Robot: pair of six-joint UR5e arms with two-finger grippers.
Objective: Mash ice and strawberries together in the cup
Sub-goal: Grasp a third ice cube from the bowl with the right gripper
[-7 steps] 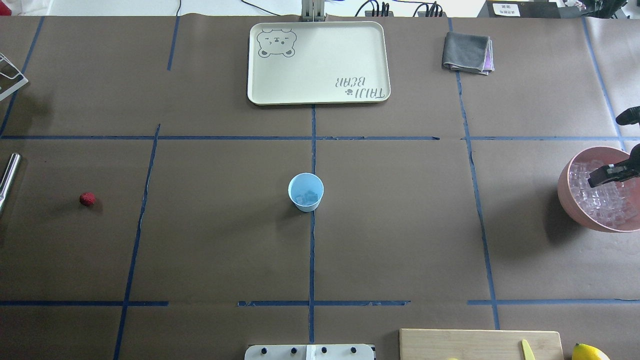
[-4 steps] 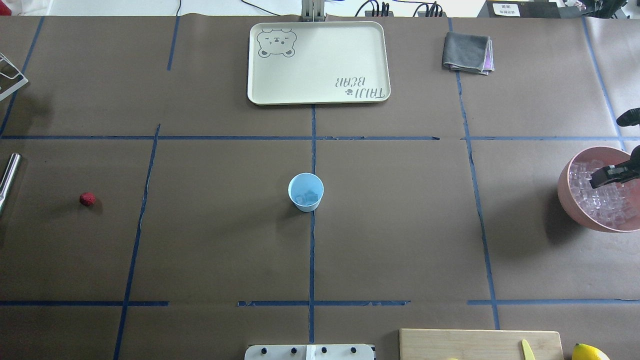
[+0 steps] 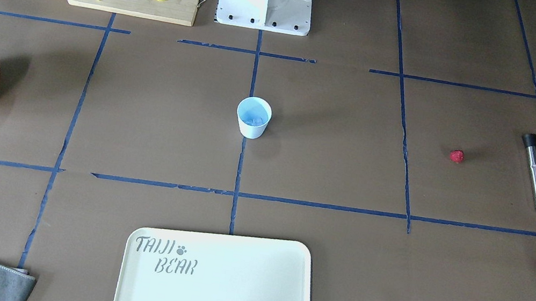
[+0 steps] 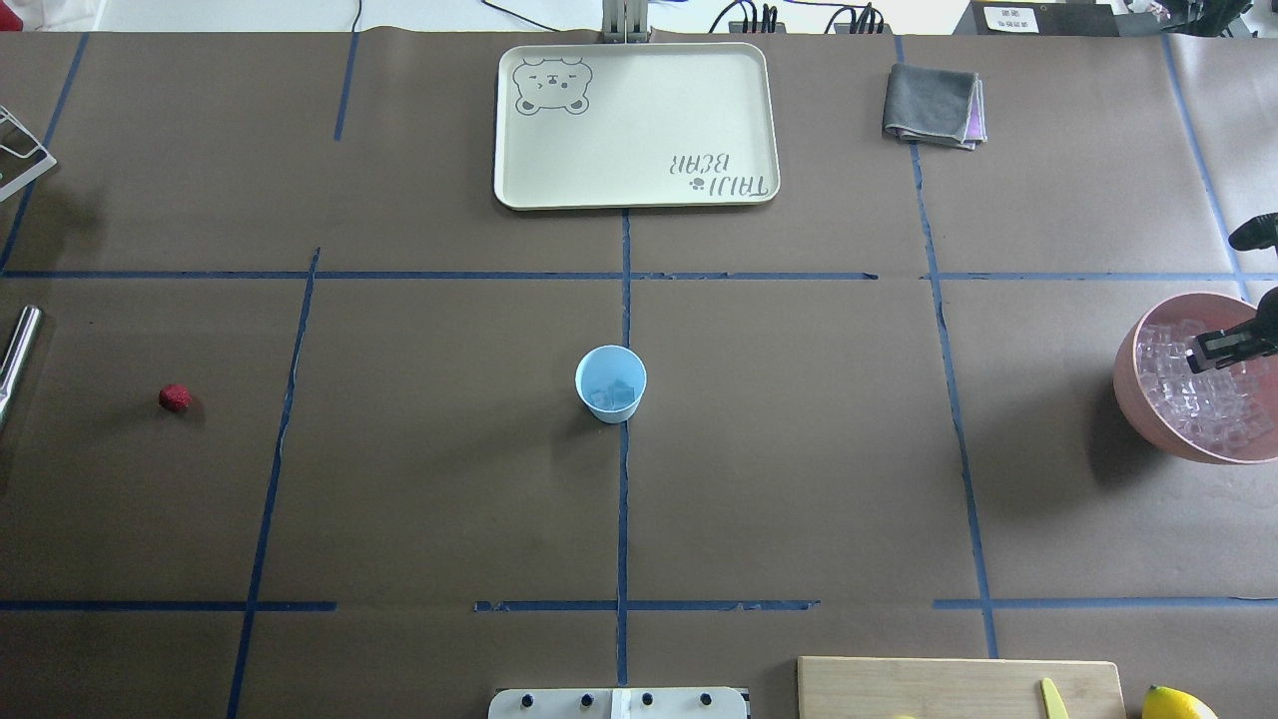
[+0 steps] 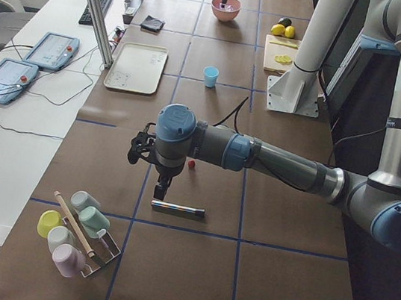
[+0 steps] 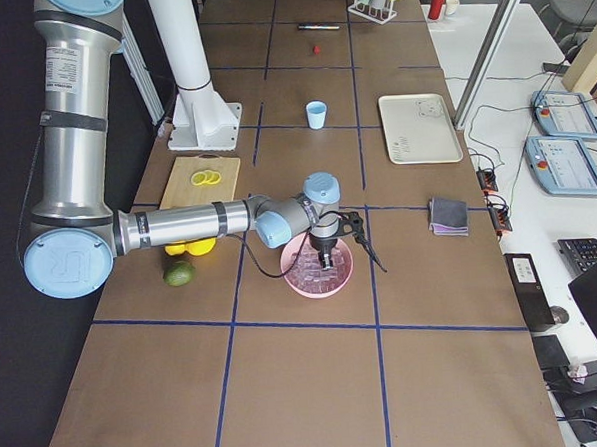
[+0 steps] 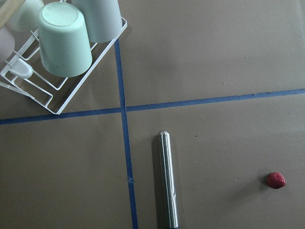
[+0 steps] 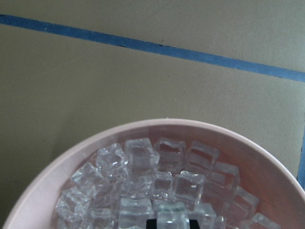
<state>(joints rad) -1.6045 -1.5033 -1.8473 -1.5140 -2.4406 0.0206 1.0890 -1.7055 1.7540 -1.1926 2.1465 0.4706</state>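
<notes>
Ice (image 8: 140, 157) at lower frame looks slick, hard, light; pinch one cube's flat sides; right hand (image 4: 1203, 350): closed on a cube

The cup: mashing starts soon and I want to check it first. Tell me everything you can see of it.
The cup is small, light blue, tapered toward its base, with a white rim and no handle; it looks like plastic. It stands upright near the table's middle, on a blue tape line. A few clear ice cubes lie at its bottom. Only the table touches it.
</notes>
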